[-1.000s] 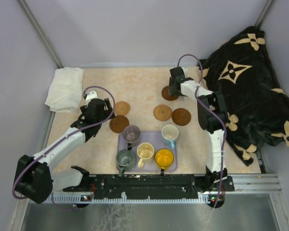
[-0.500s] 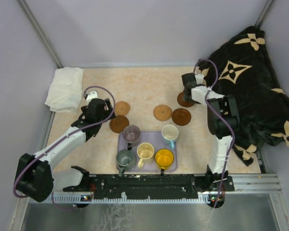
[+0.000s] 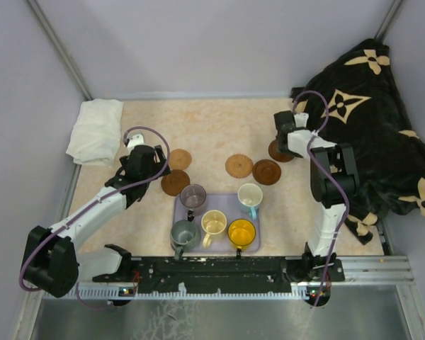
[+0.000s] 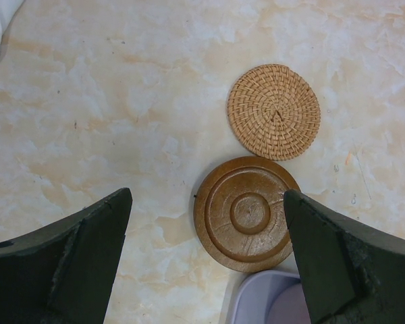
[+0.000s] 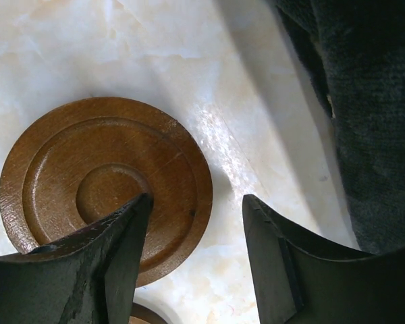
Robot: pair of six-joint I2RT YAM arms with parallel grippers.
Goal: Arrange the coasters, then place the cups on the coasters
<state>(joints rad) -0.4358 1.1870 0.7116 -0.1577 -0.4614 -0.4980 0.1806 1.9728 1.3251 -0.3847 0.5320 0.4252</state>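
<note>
Five coasters: all lying flat on the marbled tabletop (image 3: 212, 127).
Left pair: woven tan coaster (image 4: 275, 111) just beyond left dark coaster (image 4: 246, 212), almost touching, at the tray's far-left corner.
Middle pair: second woven coaster (image 3: 239, 166) just beside middle dark coaster (image 3: 266, 171), beyond the tray.
Right coaster (image 5: 88, 155): dark brown, ringed, near the edge of the black flowered blanket (image 3: 368, 120).
Five cups: purple-grey cup (image 3: 193, 196), white cup (image 3: 250, 196) with blue handle, cream cup (image 3: 214, 222), yellow-orange cup (image 3: 241, 232) and grey-green cup (image 3: 184, 234), all upright on the lavender tray (image 3: 225, 204).
Left fingers (image 4: 74, 263): spread wide, holding nothing, hovering above the left dark coaster.
Right fingers (image 5: 101, 263): partway apart astride the right coaster's rim, one over the disc, the other past it with bare tabletop showing between. I cannot tell whether the inner one presses down.
White cloth (image 3: 95, 131): bunched at the far-left corner.
</note>
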